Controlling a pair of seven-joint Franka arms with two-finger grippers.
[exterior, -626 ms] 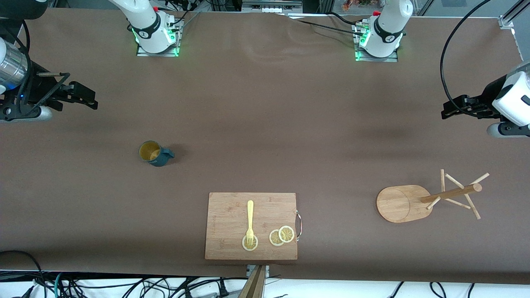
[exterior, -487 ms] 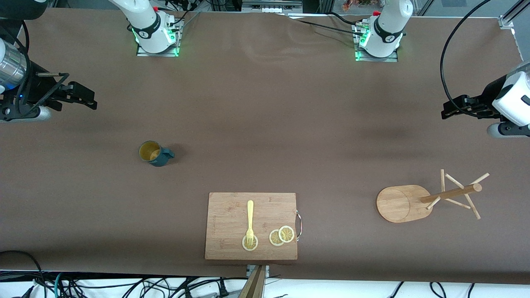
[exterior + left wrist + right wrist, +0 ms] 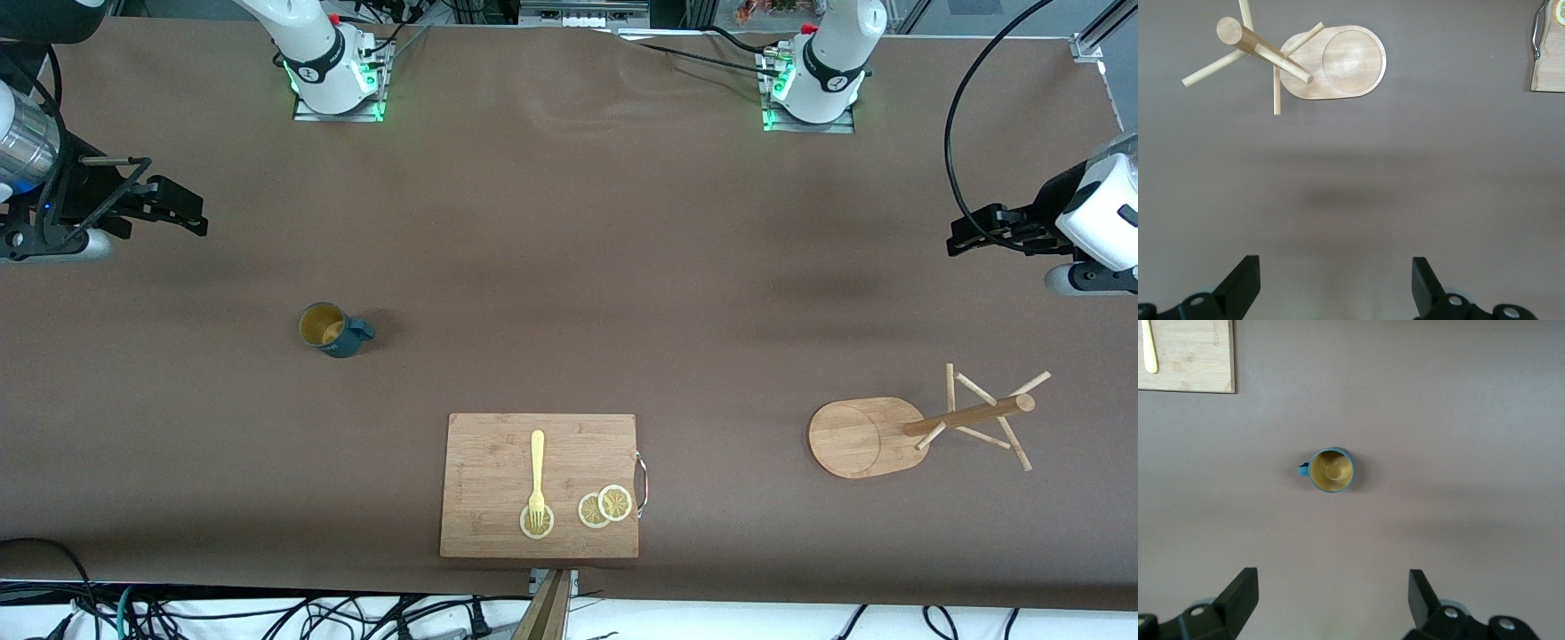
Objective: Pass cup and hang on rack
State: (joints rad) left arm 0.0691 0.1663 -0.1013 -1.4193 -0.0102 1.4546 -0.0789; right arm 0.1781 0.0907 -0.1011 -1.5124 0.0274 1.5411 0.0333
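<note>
The teal-blue cup [image 3: 333,330] with a mustard-yellow inside stands upright on the brown table toward the right arm's end; it also shows in the right wrist view [image 3: 1331,469]. The wooden rack [image 3: 898,427] stands toward the left arm's end, its pegs angled out from the post; it also shows in the left wrist view [image 3: 1298,59]. My right gripper [image 3: 182,213] [image 3: 1331,600] is open and empty, up in the air over bare table at its end, apart from the cup. My left gripper [image 3: 965,238] is open and empty, in the air over bare table at its end [image 3: 1336,283].
A rectangular wooden cutting board [image 3: 498,453] lies near the front edge at the middle, with a yellow fork [image 3: 536,476] and lemon slices [image 3: 605,505] on it. Cables hang below the table's front edge.
Nothing has visibly moved.
</note>
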